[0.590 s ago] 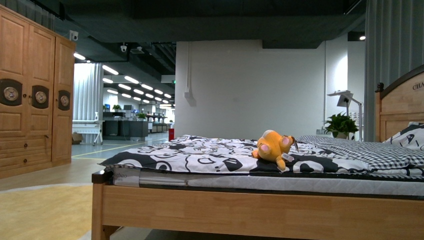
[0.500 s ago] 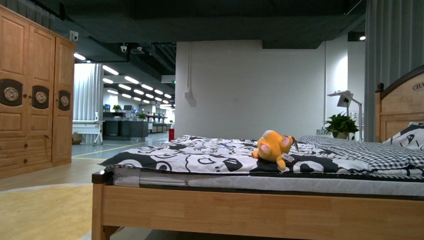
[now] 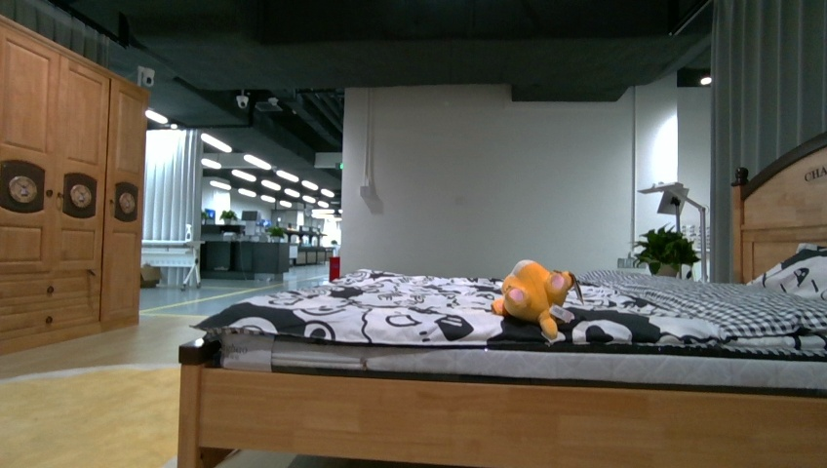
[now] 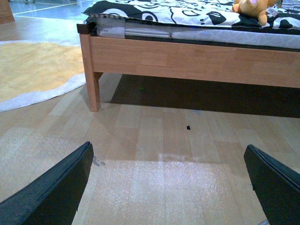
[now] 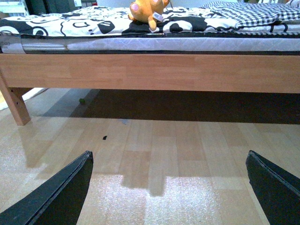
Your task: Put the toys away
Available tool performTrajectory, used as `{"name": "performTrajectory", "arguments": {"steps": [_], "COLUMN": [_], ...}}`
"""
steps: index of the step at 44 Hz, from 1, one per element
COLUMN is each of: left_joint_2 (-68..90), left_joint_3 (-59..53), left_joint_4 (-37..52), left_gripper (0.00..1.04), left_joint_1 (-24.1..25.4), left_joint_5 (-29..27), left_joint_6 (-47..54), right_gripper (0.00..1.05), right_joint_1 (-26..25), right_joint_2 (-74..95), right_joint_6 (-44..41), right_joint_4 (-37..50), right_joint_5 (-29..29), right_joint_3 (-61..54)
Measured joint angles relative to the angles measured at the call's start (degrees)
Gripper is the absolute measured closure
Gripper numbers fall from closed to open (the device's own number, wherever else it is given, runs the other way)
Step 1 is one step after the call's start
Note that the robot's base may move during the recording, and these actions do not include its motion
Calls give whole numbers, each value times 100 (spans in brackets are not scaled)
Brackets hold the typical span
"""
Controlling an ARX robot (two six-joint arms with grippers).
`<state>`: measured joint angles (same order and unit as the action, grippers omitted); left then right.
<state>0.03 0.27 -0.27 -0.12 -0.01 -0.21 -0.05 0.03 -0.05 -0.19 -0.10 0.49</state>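
Note:
The toy, a small orange-yellow plush animal (image 3: 533,291) with pink paw pads and a white tag, lies on the black-and-white bedspread near the bed's near edge. It also shows in the left wrist view (image 4: 252,6) and the right wrist view (image 5: 146,9). My left gripper (image 4: 168,183) is open and empty, low over the wooden floor, well short of the bed. My right gripper (image 5: 169,183) is open and empty, also low over the floor in front of the bed. Neither arm shows in the front view.
The wooden bed frame (image 3: 507,421) stands across my path, with a leg (image 4: 93,84) at its left corner and dark space beneath. A wooden wardrobe (image 3: 68,195) stands at the left. A yellow rug (image 3: 88,414) lies on the floor. The headboard (image 3: 780,219) and pillow are at the right.
The front view has shifted slightly: the bed, plush and wardrobe now sit a little lower in the picture. The plush has not moved on the bed.

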Motion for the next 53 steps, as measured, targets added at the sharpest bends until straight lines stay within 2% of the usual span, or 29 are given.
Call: {"name": "performTrajectory", "arguments": {"steps": [53], "left_joint_2": [0], "left_joint_3": [0], "left_joint_4": [0], "left_gripper": [6], "left_joint_1": [0], "left_joint_5": [0], "left_joint_6": [0], "right_gripper": [6], "right_joint_1": [0], "right_joint_2": [0], "right_joint_6": [0], "right_joint_4": [0], "right_joint_5": [0], "right_joint_3": [0]}}
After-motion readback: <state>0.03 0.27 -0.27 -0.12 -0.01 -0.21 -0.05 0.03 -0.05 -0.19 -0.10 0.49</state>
